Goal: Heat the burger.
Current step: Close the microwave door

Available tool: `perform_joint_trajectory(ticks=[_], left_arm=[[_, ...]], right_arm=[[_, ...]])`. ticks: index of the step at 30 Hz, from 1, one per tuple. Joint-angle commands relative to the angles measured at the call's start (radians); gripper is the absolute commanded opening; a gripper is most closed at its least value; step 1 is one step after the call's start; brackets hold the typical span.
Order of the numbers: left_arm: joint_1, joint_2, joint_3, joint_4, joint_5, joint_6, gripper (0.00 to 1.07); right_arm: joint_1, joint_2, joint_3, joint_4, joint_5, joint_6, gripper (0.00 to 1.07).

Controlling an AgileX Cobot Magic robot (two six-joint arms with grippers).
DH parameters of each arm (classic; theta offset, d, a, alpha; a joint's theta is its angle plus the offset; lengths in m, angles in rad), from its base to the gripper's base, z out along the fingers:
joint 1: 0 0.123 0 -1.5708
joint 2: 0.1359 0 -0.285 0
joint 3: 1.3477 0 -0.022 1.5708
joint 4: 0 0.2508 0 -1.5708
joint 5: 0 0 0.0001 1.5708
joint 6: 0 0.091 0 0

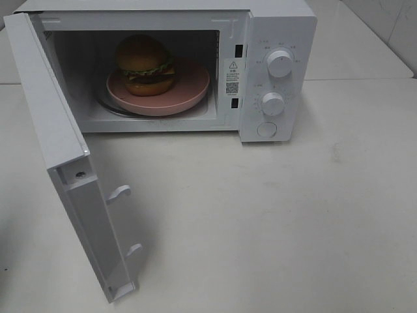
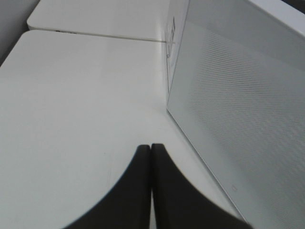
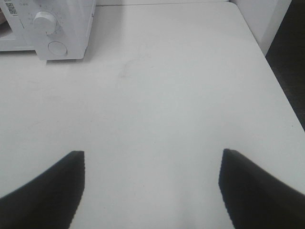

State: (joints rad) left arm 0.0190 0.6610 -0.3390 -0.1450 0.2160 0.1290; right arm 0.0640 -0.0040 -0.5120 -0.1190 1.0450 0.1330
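Note:
The burger (image 1: 146, 64), with a glossy brown bun, lettuce and a dark patty, stands on a pink plate (image 1: 189, 93) inside the open white microwave (image 1: 277, 39). The microwave door (image 1: 62, 150) is swung wide toward the front left. Neither arm shows in the exterior high view. In the left wrist view my left gripper (image 2: 151, 149) is shut with its dark fingers pressed together and nothing between them, close to the outer face of the door (image 2: 238, 95). My right gripper (image 3: 152, 157) is open over bare table, with the microwave's control panel (image 3: 52, 28) far ahead.
Two white knobs (image 1: 280, 63) (image 1: 272, 104) and a round button (image 1: 266, 129) sit on the panel right of the cavity. The white table (image 1: 273, 222) spreads in front. A seam between two tabletops (image 2: 95, 34) runs behind the microwave side.

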Motion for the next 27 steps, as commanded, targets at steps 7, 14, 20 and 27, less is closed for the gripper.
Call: perform_joint_trajectory(ticks=[7,14,20,27], left_arm=[[-0.005,0.114,0.184,0.013,-0.536,0.004,0.0],[-0.005,0.234,0.202,0.105,-0.712,-0.027,0.0],[-0.005,0.365,0.19,0.133,-0.782,-0.094,0.0],[-0.033,0.479,0.163,0.189,-0.848,-0.121,0.0]], right_arm=[[-0.004,-0.026,0.002,0.0,-0.006,0.008,0.76],[-0.004,-0.026,0.002,0.0,-0.006,0.008,0.76],[-0.004,-0.026,0.002,0.0,-0.006,0.008,0.76],[-0.004,-0.026,0.002,0.0,-0.006,0.008,0.76]])
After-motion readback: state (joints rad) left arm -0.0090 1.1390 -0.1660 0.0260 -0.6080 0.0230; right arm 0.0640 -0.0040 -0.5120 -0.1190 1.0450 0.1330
